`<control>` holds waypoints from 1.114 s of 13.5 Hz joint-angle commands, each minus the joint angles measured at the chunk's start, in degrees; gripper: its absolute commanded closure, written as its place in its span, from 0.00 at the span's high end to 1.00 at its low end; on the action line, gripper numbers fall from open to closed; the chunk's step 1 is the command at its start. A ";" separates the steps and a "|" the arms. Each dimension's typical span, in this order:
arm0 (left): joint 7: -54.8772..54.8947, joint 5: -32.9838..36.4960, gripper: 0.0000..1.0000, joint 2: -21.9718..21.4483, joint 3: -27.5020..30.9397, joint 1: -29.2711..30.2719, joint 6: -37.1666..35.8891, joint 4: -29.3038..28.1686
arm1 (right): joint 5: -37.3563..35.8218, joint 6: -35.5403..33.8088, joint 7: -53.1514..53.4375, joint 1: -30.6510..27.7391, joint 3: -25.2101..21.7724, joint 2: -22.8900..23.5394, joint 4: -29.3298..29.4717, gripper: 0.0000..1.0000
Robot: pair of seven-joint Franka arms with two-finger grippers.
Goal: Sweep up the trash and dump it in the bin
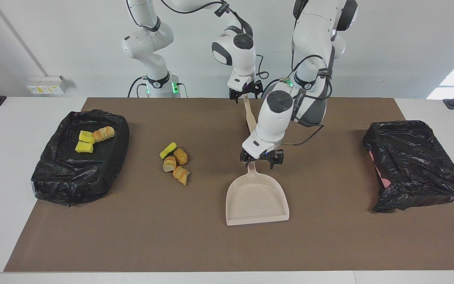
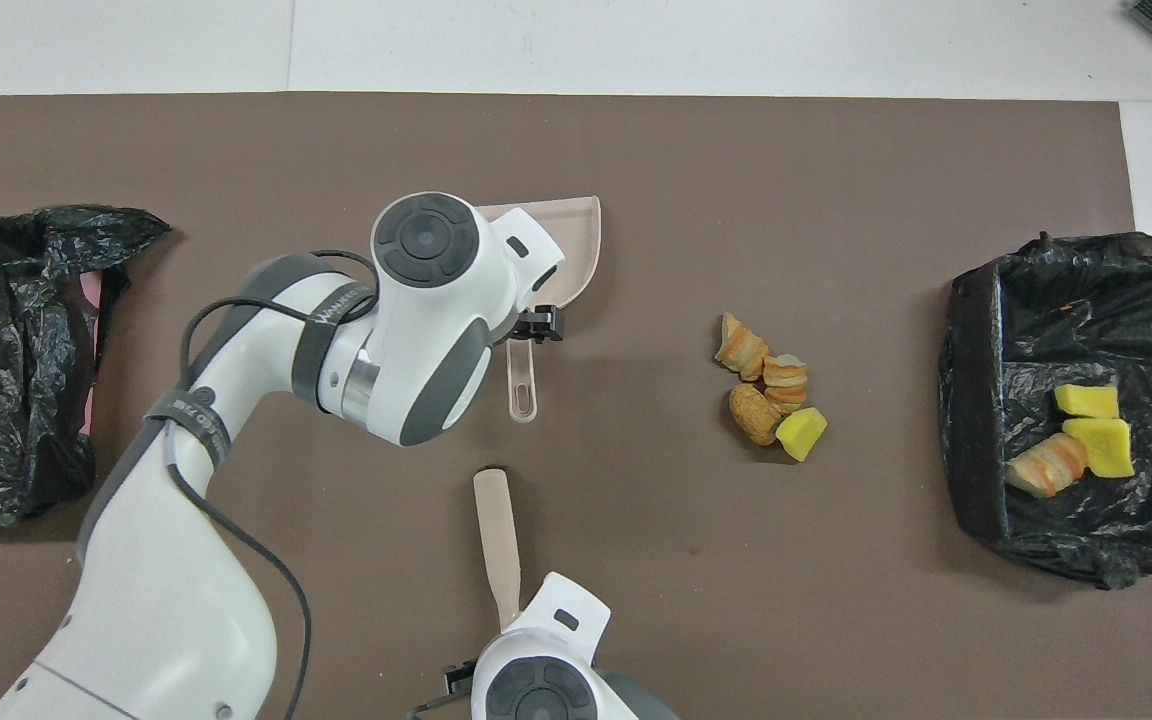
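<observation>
Left gripper (image 1: 261, 161), frame center in the facing view, is spread wide, fingers above the dustpan (image 1: 257, 201) handle where it joins the pan; contact unclear, nothing lifted. Its arm comes down from the top right of center, elbow bent, wrist pointing down.

Right gripper (image 1: 245, 94), top center, sits at the upper end of the brush (image 1: 251, 117) handle. The jaws read as wide, grip on the handle can't be confirmed. The brush slants down, its lower end hidden by the left arm.

Trash (image 1: 174, 162): four loose lumps, center-left, on the brown mat (image 1: 132, 228). Three more lie in the black-lined bin (image 1: 53, 181) at the left edge. Crumpled black bag (image 1: 416, 165) at right.
</observation>
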 commanded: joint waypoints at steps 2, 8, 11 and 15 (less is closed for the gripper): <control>-1.72 1.30 0.86 0.73 0.92 -1.22 -3.85 1.95 | 1.31 1.69 -0.06 0.91 -0.20 0.54 -1.25 0.91; -1.72 1.73 0.00 -0.15 0.83 -1.30 -9.41 3.09 | 1.39 1.51 -5.42 -0.23 -0.29 1.41 -1.16 0.00; -1.46 1.64 0.00 -0.06 0.83 -0.95 -8.96 3.27 | 1.13 0.55 -6.83 -1.90 -0.38 2.47 0.33 0.00; -0.76 2.00 0.00 -2.86 1.53 0.97 -9.67 3.62 | -3.95 -6.73 -7.44 -5.76 -0.73 1.42 3.85 0.00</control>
